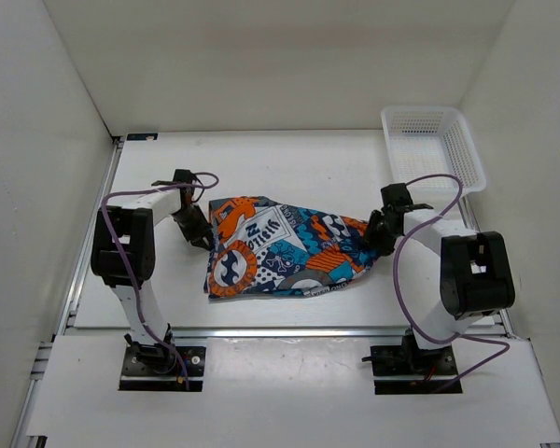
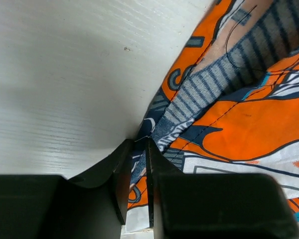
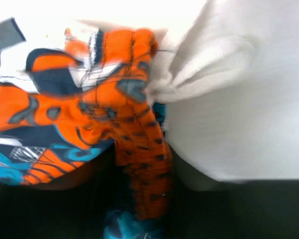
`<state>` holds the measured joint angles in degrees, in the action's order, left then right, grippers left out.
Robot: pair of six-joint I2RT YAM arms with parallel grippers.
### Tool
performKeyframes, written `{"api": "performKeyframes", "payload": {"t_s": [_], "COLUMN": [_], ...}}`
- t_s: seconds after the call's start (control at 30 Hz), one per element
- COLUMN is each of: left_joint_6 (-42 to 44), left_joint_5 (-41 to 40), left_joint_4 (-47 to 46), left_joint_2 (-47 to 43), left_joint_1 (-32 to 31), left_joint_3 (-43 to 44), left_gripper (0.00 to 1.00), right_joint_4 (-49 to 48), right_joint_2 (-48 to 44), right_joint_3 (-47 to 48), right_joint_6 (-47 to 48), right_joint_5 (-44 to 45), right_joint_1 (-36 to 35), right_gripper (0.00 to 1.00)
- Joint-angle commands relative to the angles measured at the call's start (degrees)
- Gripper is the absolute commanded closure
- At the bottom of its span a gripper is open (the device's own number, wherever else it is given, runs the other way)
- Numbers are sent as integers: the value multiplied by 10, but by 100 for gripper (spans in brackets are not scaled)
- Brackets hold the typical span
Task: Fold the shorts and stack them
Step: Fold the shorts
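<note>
The shorts (image 1: 280,248), printed in orange, blue, navy and white, lie spread across the middle of the table between the two arms. My left gripper (image 1: 200,233) is at their left edge, shut on a fold of the cloth (image 2: 139,164); the orange and striped print (image 2: 239,104) fills the right of the left wrist view. My right gripper (image 1: 373,235) is at their right corner, closing on a bunched orange spotted fold (image 3: 142,164), with white lining (image 3: 204,64) showing beside it. The right fingers are hidden in dark blur.
A white plastic mesh basket (image 1: 432,145) stands at the back right corner of the table. White walls enclose the table on three sides. A rail (image 1: 289,329) runs along the near edge in front of the arm bases.
</note>
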<state>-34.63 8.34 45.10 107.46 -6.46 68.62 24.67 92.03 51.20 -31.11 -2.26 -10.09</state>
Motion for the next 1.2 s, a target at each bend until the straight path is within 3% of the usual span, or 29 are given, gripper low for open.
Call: {"api": "performKeyframes", "payload": {"t_s": [0.0, 0.1, 0.13, 0.17, 0.47, 0.73, 0.97, 1.17], "left_joint_6": [-7, -7, -7, -7, -31, -47, -47, -47], "left_joint_5": [3, 8, 8, 8, 14, 19, 19, 8], "left_joint_4": [-17, -22, -22, -22, -22, -27, -27, -27], "left_joint_2": [-1, 5, 5, 5, 25, 25, 49, 37], "left_joint_1": [0, 0, -6, -6, -35, -69, -69, -69], "left_joint_3": [-9, -9, -9, -9, 4, 34, 46, 46], "left_gripper": [72, 73, 73, 74, 74, 74, 76, 76], "right_joint_4": [-32, -32, -32, -24, 71, 143, 190, 232], "right_joint_2": [21, 29, 29, 24, -37, -51, -20, 66], "right_joint_3": [2, 15, 15, 32, 121, 227, 325, 453], "right_joint_6": [-3, -3, -3, 3, 37, 54, 44, 38], "right_joint_5": [-26, -39, -39, -32, 72, 150, 212, 289], "right_joint_1": [1, 1, 1, 1, -15, -84, -212, -333], "right_gripper": [62, 85, 97, 100, 100, 100, 100, 100]}}
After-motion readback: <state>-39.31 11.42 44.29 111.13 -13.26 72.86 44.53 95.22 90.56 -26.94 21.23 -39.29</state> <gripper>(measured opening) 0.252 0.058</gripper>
